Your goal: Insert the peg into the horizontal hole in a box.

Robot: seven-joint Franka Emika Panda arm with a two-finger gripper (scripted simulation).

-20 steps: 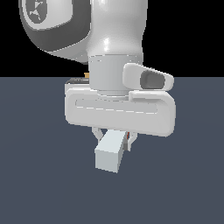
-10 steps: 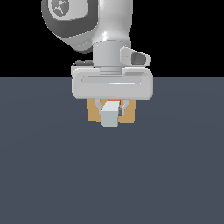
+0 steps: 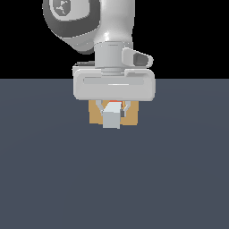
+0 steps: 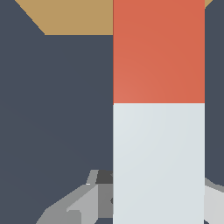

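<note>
My gripper [image 3: 112, 108] is shut on the peg [image 3: 112, 117], a pale grey-white square bar whose white end points at the exterior camera and whose red-orange section [image 3: 113, 104] points away. The tan box [image 3: 130, 115] stands right behind the gripper, mostly covered by it. In the wrist view the peg [image 4: 158, 162] runs lengthwise with its red-orange end [image 4: 158, 52] reaching over the tan box [image 4: 74, 17]. A grey finger [image 4: 83, 201] shows on each side of the peg. The hole is hidden behind the peg and gripper.
A flat dark grey-blue floor [image 3: 53, 179] spreads around the box in the exterior view. The white arm [image 3: 112, 31] rises above the gripper against a black background.
The gripper with the peg is in almost the same spot as half a second ago. The peg looks just as long, pointing end-on.
</note>
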